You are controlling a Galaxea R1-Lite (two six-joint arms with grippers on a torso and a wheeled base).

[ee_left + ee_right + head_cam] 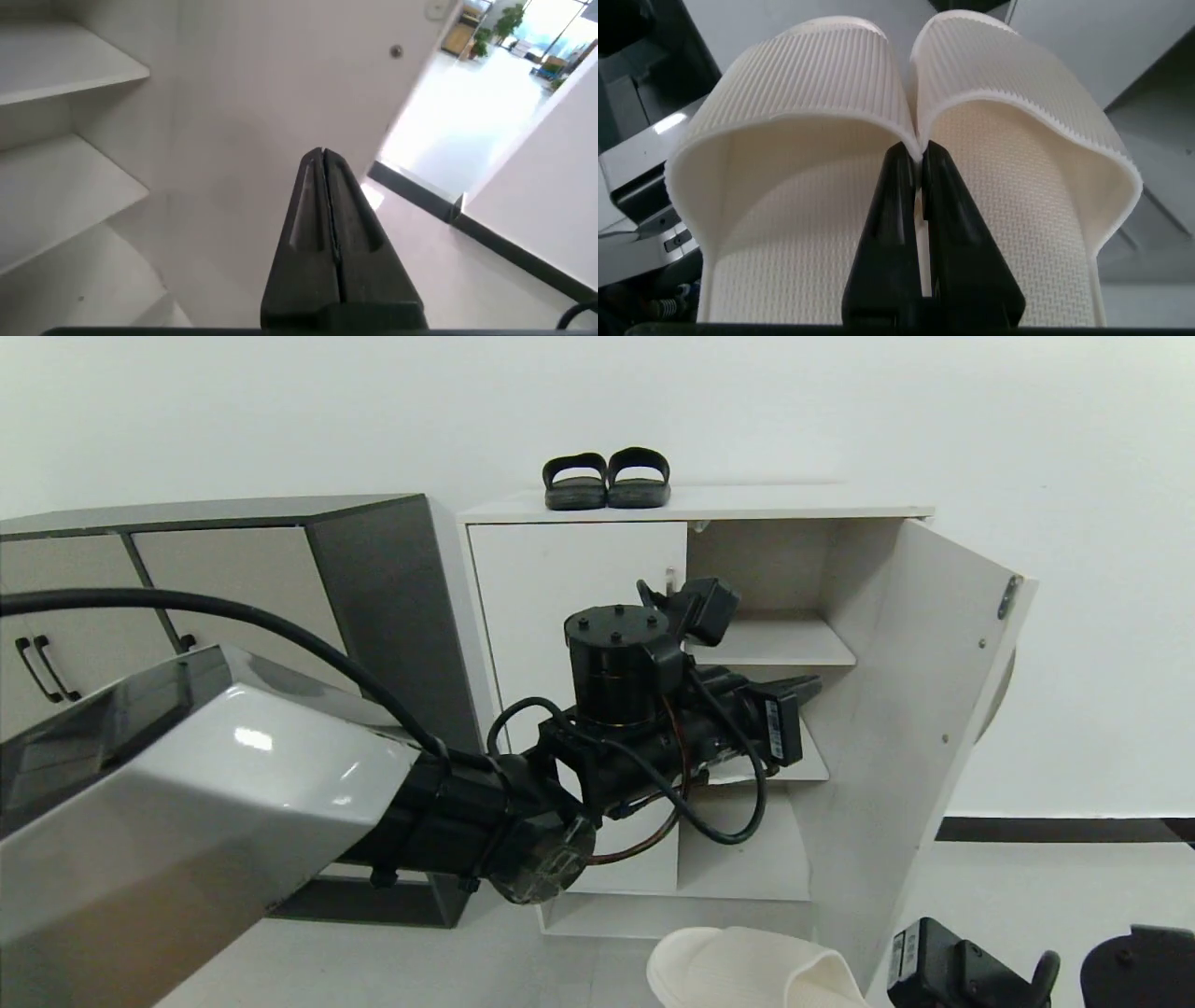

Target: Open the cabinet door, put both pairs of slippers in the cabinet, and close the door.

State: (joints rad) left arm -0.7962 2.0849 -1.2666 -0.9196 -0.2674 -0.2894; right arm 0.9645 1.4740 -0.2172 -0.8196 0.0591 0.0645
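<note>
Nearest, the pair of cream ribbed foam slippers [803, 112] is held low in front of the cabinet by the right gripper [920, 157]. Its fingers are closed on the inner edges of the two straps, pinched together. With so narrow a hold, one slipper could be shed if the pair is swung or brushed against the door. Beyond it, the left gripper [324, 173] is seen with its fingers pressed shut on nothing. It is stationed before the open right half of the white two-door cabinet [747, 506], beside the white swung-out door [896, 737]. The path to the pale inner shelves [780, 644] is thus judged to be obstructed, and a collision between the arms is risked. Farthest, the pair of black slide slippers [607, 481] is set on the cabinet top, toward the left, not yet stored.
</note>
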